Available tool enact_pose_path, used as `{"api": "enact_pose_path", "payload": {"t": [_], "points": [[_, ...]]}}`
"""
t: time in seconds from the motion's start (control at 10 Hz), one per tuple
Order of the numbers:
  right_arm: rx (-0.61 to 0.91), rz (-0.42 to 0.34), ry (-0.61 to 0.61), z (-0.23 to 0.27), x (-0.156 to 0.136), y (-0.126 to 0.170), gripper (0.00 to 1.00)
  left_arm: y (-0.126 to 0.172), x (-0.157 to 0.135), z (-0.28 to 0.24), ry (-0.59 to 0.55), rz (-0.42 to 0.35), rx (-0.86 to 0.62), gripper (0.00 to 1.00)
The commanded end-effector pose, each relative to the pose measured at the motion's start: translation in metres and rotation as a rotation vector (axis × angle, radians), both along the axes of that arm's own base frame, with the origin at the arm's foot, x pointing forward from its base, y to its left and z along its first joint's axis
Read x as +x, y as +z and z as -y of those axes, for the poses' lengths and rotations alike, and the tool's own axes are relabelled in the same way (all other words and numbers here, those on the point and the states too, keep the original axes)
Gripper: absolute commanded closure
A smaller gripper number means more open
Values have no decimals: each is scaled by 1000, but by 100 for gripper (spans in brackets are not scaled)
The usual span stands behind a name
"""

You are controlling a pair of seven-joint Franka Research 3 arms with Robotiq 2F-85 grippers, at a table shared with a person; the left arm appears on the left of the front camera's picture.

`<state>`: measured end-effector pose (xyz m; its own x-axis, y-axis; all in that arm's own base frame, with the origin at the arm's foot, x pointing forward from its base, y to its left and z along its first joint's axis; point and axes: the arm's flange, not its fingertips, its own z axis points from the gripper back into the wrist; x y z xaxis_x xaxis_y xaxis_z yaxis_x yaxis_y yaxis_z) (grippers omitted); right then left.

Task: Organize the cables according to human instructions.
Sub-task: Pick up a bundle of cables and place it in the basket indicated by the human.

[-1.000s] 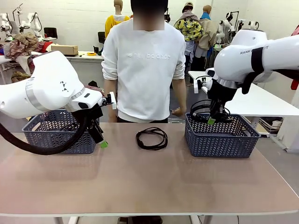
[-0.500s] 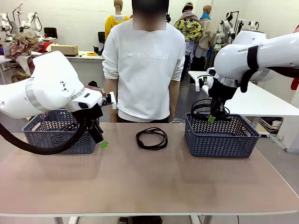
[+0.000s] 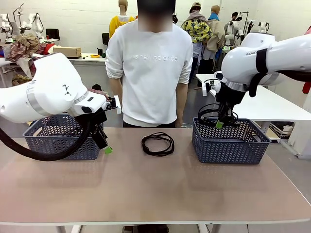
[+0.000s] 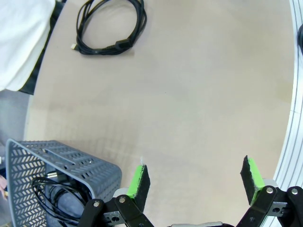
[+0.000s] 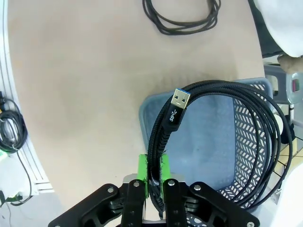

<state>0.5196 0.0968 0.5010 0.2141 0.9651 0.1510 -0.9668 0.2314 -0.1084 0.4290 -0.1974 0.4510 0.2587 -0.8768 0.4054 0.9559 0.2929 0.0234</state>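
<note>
The right gripper (image 3: 220, 124), at the right of the front view, is clenched on a coiled black cable (image 5: 258, 124). The coil hangs over the left part of the right basket (image 3: 233, 145), so I judge that the drop needs only a short way downward. One loose cable (image 3: 157, 143) lies flat on the table (image 3: 155, 194) in the centre of the frame, between the baskets. The left gripper (image 3: 107, 149), spread wide and empty beside the left basket (image 3: 58, 148), seems nearer to it.

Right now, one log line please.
left gripper open | right gripper shut on held cable above right basket | loose cable on table
</note>
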Motion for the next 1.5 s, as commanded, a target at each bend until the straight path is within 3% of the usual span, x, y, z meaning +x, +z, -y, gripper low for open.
{"api": "enact_pose_path", "payload": {"t": [0.0, 0.3, 0.7, 1.4], "points": [[-53, 49, 25, 12, 15, -5, 88, 0, 0, -2, 5, 2, 0, 0], [-89, 70, 63, 26, 27, -20, 88, 0, 0, -2, 5, 2, 0, 0], [-9, 61, 103, 47, 39, -51, 88, 0, 0, -2, 5, 2, 0, 0], [1, 64, 60, 54, 53, -70, 88, 0, 0, -2, 5, 2, 0, 0]]}}
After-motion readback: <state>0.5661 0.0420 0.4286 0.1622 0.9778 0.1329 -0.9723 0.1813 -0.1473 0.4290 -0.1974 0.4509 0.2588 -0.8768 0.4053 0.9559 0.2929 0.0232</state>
